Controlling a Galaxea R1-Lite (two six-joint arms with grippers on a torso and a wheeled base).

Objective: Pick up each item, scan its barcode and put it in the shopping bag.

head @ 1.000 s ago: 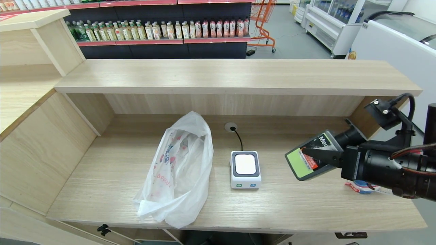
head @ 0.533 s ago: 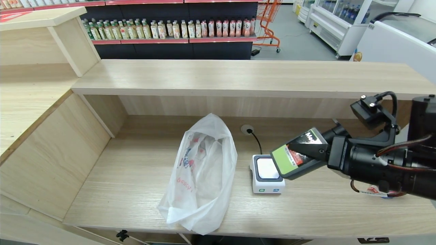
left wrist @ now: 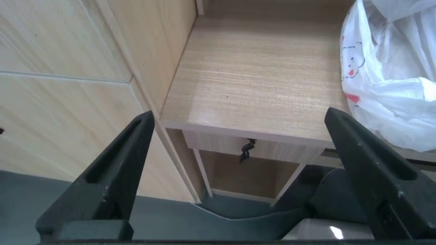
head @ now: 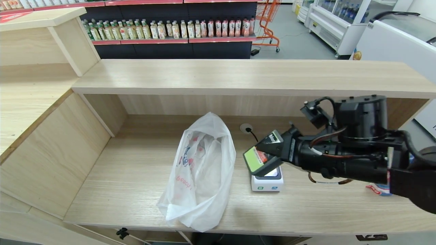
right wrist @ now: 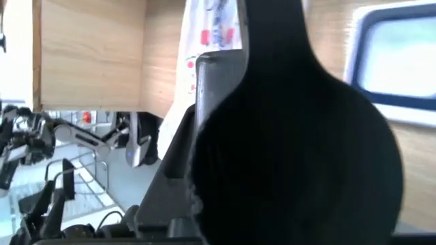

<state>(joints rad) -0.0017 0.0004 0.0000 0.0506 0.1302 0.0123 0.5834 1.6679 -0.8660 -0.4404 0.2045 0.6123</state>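
Note:
My right gripper [head: 269, 153] is shut on a dark box with a green end and red label [head: 259, 157], held tilted just above the white barcode scanner [head: 267, 183] on the counter. The box covers most of the scanner's window. In the right wrist view the box [right wrist: 218, 75] sits against a black finger [right wrist: 300, 136], with the scanner's window [right wrist: 402, 61] beside it. The white plastic shopping bag [head: 201, 170] lies slumped to the left of the scanner; its edge [left wrist: 392, 61] lies beyond my open left gripper [left wrist: 245, 170], which hangs off the counter's front left corner.
The wooden counter [head: 136, 170] has a raised shelf [head: 238, 75] along its back and a side wall on the left. A cable runs from the scanner to a grommet [head: 246, 128]. A red, white and blue packet [head: 376, 189] lies at the right, behind my arm.
My right arm has carried the box leftward and down, from right of the scanner to over its window. The head camera shifted early on, so the bag and scanner sit further right in the picture.

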